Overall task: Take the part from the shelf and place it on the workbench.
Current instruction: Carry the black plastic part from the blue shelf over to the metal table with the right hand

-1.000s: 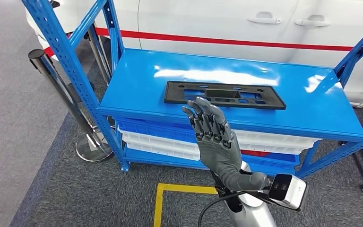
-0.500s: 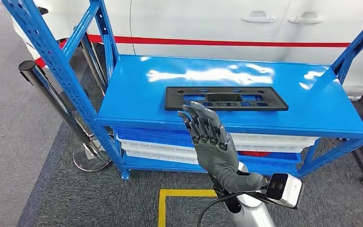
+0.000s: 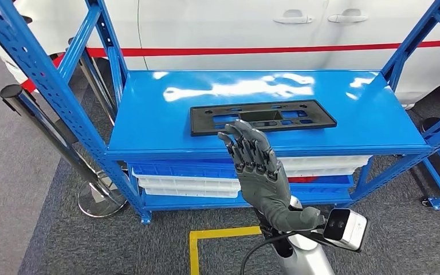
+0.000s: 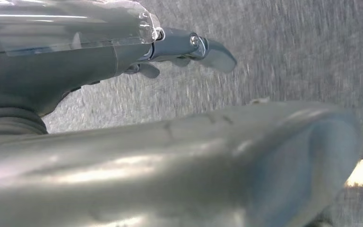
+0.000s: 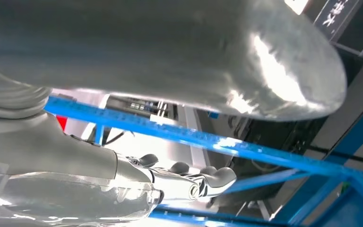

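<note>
The black plastic part (image 3: 262,117) lies flat on the top level of the blue shelf (image 3: 149,123), near its front edge. The right hand (image 3: 258,172) is raised before it, fingers apart and holding nothing. The left hand (image 4: 189,47) hangs over grey carpet, also empty and spread. To grasp well, the right hand should go forward and take the near long edge, because the part is thin and flat.

Right hand (image 3: 262,175): dark grey segmented fingers, grey ribbed cover; silver forearm, black cable, white wrist camera (dark lens face).
</note>
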`<state>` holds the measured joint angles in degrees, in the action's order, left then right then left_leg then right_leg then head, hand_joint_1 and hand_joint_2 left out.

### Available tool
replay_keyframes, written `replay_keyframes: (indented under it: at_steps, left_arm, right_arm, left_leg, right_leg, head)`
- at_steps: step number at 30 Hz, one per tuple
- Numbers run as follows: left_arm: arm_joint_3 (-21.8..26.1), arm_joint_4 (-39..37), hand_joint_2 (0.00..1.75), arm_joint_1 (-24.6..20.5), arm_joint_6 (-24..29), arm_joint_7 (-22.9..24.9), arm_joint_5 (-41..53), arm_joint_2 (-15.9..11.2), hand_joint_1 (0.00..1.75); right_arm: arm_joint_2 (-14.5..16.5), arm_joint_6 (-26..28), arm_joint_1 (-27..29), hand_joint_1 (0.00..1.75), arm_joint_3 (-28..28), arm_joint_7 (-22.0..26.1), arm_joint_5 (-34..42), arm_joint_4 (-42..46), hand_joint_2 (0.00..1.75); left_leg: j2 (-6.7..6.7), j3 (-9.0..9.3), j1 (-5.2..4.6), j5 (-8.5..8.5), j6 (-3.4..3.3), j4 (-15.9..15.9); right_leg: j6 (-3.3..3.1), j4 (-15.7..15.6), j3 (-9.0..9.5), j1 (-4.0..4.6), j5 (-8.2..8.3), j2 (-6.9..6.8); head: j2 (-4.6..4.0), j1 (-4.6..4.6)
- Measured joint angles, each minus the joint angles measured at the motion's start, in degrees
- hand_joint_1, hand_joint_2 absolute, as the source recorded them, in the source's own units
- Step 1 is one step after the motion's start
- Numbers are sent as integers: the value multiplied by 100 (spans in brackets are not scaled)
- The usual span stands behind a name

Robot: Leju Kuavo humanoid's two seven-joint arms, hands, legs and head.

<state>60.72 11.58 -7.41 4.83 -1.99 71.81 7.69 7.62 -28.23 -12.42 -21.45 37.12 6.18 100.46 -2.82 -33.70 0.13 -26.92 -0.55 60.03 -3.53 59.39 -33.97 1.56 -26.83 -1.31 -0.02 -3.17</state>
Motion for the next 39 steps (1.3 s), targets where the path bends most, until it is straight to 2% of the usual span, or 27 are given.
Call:
replay_keyframes:
  at_steps: [2,3,4,6,7,8,9,10,12,13,15,17,19,21,22,23,24,26,27,28,31,33,34,35,37,38,39]
  left_arm:
    - [4,0,0,0,11,47,-15,-1,0]
    - [10,0,0,4,20,70,-25,-4,0]
    - [17,0,0,14,28,85,-34,-8,0]
    - [27,0,0,32,33,94,-42,-15,0]
    - [28,0,0,45,36,95,-41,-20,0]
    - [28,0,0,58,39,96,-40,-26,0]
    - [28,0,0,70,43,96,-39,-33,0]
    - [29,0,0,79,47,97,-39,-41,0]
    - [31,-2,0,85,50,102,-38,-46,0]
    - [32,-3,0,84,50,107,-38,-46,0]
    - [34,-4,0,85,51,119,-35,-45,0]
    - [36,-4,0,88,57,129,-33,-47,0]
    - [38,-3,0,82,64,133,-32,-50,0]
    - [39,-2,0,77,62,136,-32,-50,0]
    - [40,-2,0,79,60,140,-33,-50,0]
    - [43,-2,0,84,61,144,-33,-50,0]
    - [46,-2,0,89,64,147,-33,-50,0]
    - [51,-3,0,97,76,144,-32,-44,0]
    - [52,-7,0,97,80,139,-31,-32,0]
    - [53,-11,0,95,86,135,-31,-22,0]
    - [55,-16,0,83,103,130,-16,-7,0]
    - [56,-15,0,82,117,130,3,-7,0]
    - [58,-15,0,80,125,130,10,-9,0]
    - [59,-15,0,81,131,129,13,-11,0]
    - [61,-15,0,87,133,131,16,-13,0]
    - [61,-15,0,95,132,133,18,-15,0]
    - [61,-15,0,101,129,134,20,-21,0]
  right_arm:
    - [6,24,-1,0,1,-2,-9,8,0]
    - [12,31,-10,0,1,-4,-13,12,0]
    - [17,33,-16,0,1,-5,-18,15,0]
    - [23,37,-24,0,1,-8,-27,10,0]
    - [23,39,-18,0,1,-8,-37,4,0]
    - [23,42,-13,0,2,-9,-49,-3,0]
    - [23,48,-10,0,2,-11,-63,-8,0]
    - [23,56,-9,0,2,-12,-79,-13,0]
    - [25,80,-13,0,1,-15,-107,-18,0]
    - [27,97,-17,0,0,-17,-121,-20,0]
    - [29,138,-25,0,-2,-21,-143,-26,0]
    - [29,168,-31,0,-3,-24,-159,-31,87]
    - [29,180,-50,0,-3,-25,-169,-37,175]
    - [29,185,-62,0,-3,-27,-175,-55,175]
    - [29,191,-62,0,-3,-29,-178,-70,175]
    - [28,200,-61,0,-3,-30,-179,-86,175]
    - [28,213,-61,0,-3,-31,-179,-99,175]
    - [27,238,-66,0,-4,-32,-179,-110,175]
    - [27,246,-68,0,-5,-33,-179,-112,175]
    - [26,251,-72,0,-5,-35,-179,-115,175]
    - [24,257,-80,0,-10,-36,-176,-115,175]
    - [25,260,-80,0,-20,-34,-174,-112,175]
    - [25,260,-83,0,-27,-34,-173,-113,175]
    - [25,260,-85,0,-34,-35,-173,-119,175]
    - [23,261,-82,0,-44,-36,-174,-143,175]
    - [23,261,-75,0,-46,-36,-175,-156,175]
    - [23,262,-70,0,-48,-36,-177,-169,175]
  left_leg:
    - [37,21,-6,-27,42,7]
    - [96,-20,-10,-103,62,123]
    - [163,-130,-3,-234,82,365]
    - [234,-481,27,-528,134,1053]
    - [238,-632,46,-585,164,1320]
    - [237,-694,66,-530,195,1399]
    - [236,-646,85,-370,225,1262]
    - [235,-503,109,-142,258,934]
    - [258,-203,130,82,291,324]
    - [271,-124,130,89,265,166]
    - [287,-87,113,15,170,116]
    - [284,-59,123,-10,100,117]
    - [284,-10,142,-41,44,89]
    - [285,26,136,-81,5,77]
    - [285,50,128,-106,-4,76]
    - [288,84,118,-139,-10,75]
    - [293,132,105,-176,-11,72]
    - [306,253,82,-256,-17,45]
    - [310,311,72,-285,-14,19]
    - [312,351,75,-302,-2,-15]
    - [290,424,80,-308,70,-146]
    - [270,450,56,-363,105,-102]
    - [270,380,47,-445,119,78]
    - [275,220,55,-555,132,379]
    - [281,-243,67,-745,171,1078]
    - [280,-425,74,-718,193,1269]
    - [279,-516,82,-573,213,1260]
  right_leg:
    - [16,-187,107,-50,80,25]
    - [31,-287,171,-84,120,32]
    - [61,-360,225,-117,146,35]
    - [94,-377,253,-130,88,69]
    - [118,-362,266,-136,45,92]
    - [143,-339,290,-147,-5,117]
    - [176,-301,322,-164,-40,135]
    - [221,-248,359,-186,-90,147]
    - [321,-116,388,-204,-196,166]
    - [362,-60,384,-199,-241,178]
    - [411,-14,370,-181,-275,198]
    - [446,22,370,-188,-320,193]
    - [498,412,174,-198,-496,165]
    - [534,1154,-296,-206,-724,146]
    - [533,1462,-535,-207,-761,145]
    - [516,1597,-698,-201,-686,145]
    - [480,1524,-756,-187,-499,145]
    - [338,870,-594,-127,61,147]
    - [256,556,-478,-89,255,142]
    - [180,308,-386,-52,368,135]
    - [54,-3,-244,-9,323,118]
    - [51,-241,-60,-55,309,108]
    - [62,-341,39,-83,310,103]
    - [75,-387,110,-93,296,100]
    - [81,-384,188,-97,228,112]
    - [94,-363,217,-99,183,124]
    - [112,-329,247,-105,132,140]
  head:
    - [0,6]
    - [0,3]
    - [0,-1]
    - [1,-5]
    - [1,-4]
    - [1,-3]
    - [1,-3]
    - [0,-3]
    - [1,-11]
    - [1,-13]
    - [1,-11]
    - [0,7]
    - [1,40]
    - [1,63]
    - [1,63]
    - [1,64]
    - [1,64]
    - [1,65]
    - [1,46]
    - [1,38]
    - [1,51]
    - [1,45]
    - [1,39]
    - [0,33]
    - [0,32]
    - [1,31]
    - [1,32]
